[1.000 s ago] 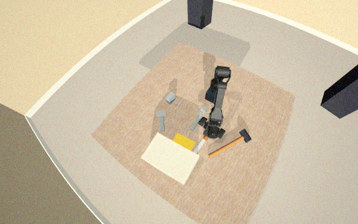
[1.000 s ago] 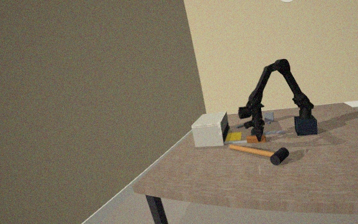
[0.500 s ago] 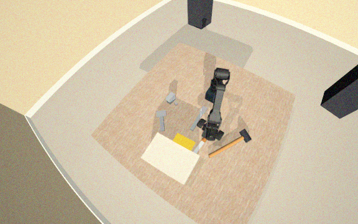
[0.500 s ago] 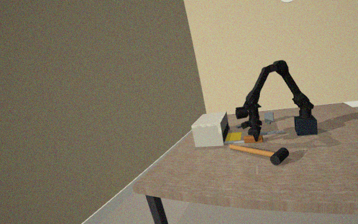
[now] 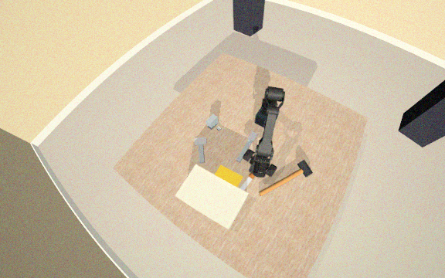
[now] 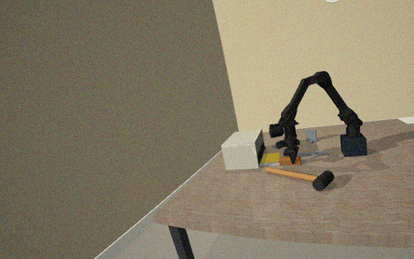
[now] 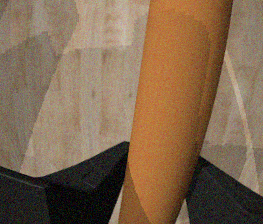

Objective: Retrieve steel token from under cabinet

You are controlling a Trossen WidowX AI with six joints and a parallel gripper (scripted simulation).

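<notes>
My gripper (image 5: pixel 259 174) (image 6: pixel 293 161) (image 7: pixel 158 153) points down, shut on the orange handle (image 5: pixel 252 176) (image 6: pixel 285 161) (image 7: pixel 179 90) of a flat tool, low over the table. The tool's pale blade (image 5: pixel 246 182) (image 6: pixel 269 164) runs from the handle to the front of the white cabinet (image 5: pixel 212 197) (image 6: pixel 241 155), near one corner. Whether its tip is under the cabinet I cannot tell. The yellow marked area (image 5: pixel 229 175) (image 6: pixel 270 157) lies in front of the cabinet, beside the blade. I cannot make out the token in any view.
A mallet (image 5: pixel 282 182) (image 6: pixel 293 175) with a black head lies beside the held tool. A grey bar (image 5: pixel 246 147) (image 6: pixel 313 153) lies on the other side. A grey T-shaped tool (image 5: pixel 201 150) and a pale blue-grey block (image 5: pixel 212 121) (image 6: pixel 311 135) are farther off.
</notes>
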